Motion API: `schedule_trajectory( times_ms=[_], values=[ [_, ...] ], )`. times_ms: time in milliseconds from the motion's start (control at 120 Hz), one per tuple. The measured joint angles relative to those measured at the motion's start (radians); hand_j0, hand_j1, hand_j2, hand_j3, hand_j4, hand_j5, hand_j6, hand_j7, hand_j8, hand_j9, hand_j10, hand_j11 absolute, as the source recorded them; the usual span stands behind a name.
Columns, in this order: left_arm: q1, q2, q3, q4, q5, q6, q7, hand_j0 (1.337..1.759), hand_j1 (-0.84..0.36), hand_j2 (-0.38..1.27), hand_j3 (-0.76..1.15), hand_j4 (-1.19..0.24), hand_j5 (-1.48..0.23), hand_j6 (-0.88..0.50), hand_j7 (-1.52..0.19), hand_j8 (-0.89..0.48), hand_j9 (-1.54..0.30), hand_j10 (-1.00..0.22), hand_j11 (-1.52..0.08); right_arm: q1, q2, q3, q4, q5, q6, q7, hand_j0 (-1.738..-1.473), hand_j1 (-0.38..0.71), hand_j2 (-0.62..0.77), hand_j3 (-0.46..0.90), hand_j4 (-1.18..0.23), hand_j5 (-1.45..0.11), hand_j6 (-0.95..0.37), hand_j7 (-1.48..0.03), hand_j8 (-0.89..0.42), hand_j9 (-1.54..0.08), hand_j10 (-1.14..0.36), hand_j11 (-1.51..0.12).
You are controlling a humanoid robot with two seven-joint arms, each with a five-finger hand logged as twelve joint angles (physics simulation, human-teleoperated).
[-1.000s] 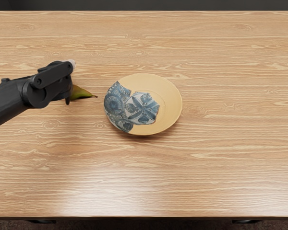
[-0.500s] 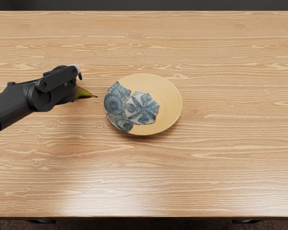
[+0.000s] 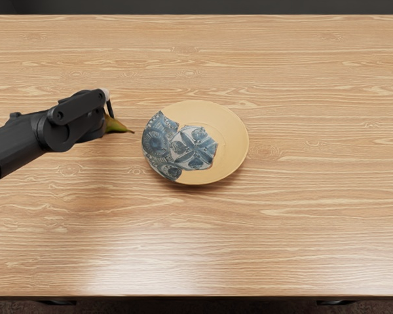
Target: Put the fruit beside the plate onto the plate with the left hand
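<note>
A yellow-green fruit [image 3: 120, 127] lies on the table just left of the plate; only its pointed right end shows. My left hand [image 3: 97, 115], black, comes in from the left edge and sits over the rest of the fruit, hiding it. The hand hides whether it grips the fruit. The tan plate [image 3: 233, 134] with a blue-and-white patterned patch stands at the table's middle, a short gap to the right of the fruit's tip. The right arm is out of view.
The wooden table [image 3: 295, 222] stretches wide around the plate. Its far edge runs along the top of the picture and its near edge along the bottom.
My left hand has shifted right and slightly down over the fruit, covering more of it. In the last half second it barely moved. The fruit's tip has stayed almost in place.
</note>
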Motion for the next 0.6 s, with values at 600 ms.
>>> schedule_trajectory(
  times_ms=[600],
  values=[
    [-0.049, 0.014, -0.007, 0.006, -0.080, -0.002, 0.000, 1.650, -0.19, 0.30, 0.00, -0.69, -0.98, -0.47, -0.97, -0.45, -0.98, -0.76, -1.00, 0.000, 0.000, 0.000, 0.000, 0.000, 0.000, 0.000, -1.658, -0.35, 0.00, 0.00, 0.00, 0.00, 0.00, 0.00, 0.00, 0.00, 0.00, 0.00]
  ],
)
